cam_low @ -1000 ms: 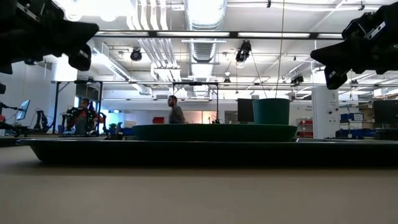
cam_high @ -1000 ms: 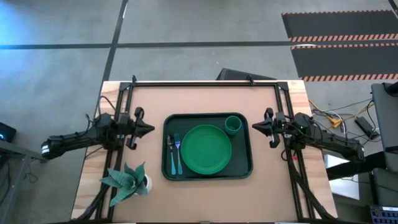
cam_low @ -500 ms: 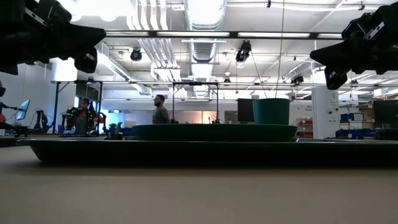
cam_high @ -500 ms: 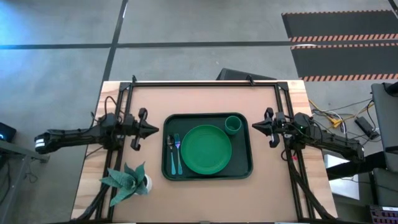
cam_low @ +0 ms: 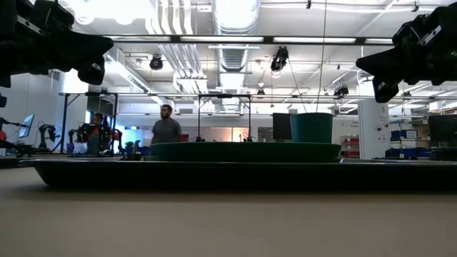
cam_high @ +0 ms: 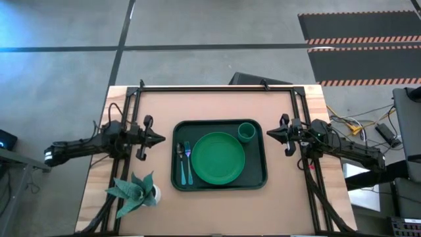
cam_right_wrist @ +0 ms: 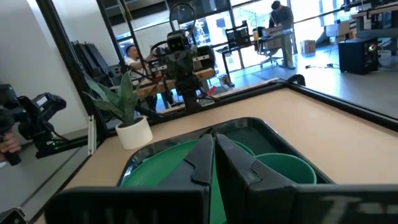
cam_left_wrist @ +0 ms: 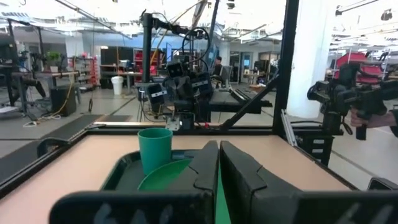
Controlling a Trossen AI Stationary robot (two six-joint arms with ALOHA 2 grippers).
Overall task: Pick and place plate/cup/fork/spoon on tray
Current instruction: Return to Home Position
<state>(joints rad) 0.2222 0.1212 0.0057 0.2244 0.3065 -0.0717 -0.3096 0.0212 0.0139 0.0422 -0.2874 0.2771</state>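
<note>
Drawn back slightly from tray: left pincer, closed narrow, empty. Unmoved at tray's other side: right pincer, likewise closed.

We saw a grey concrete floor around the pale wooden table, white ceiling ducts overhead, and a person standing far behind.

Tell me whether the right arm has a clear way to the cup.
Probably yes. The cup stands in the tray corner nearest the right tool, with only the tray rim between them; the shut tool would have to open first.
</note>
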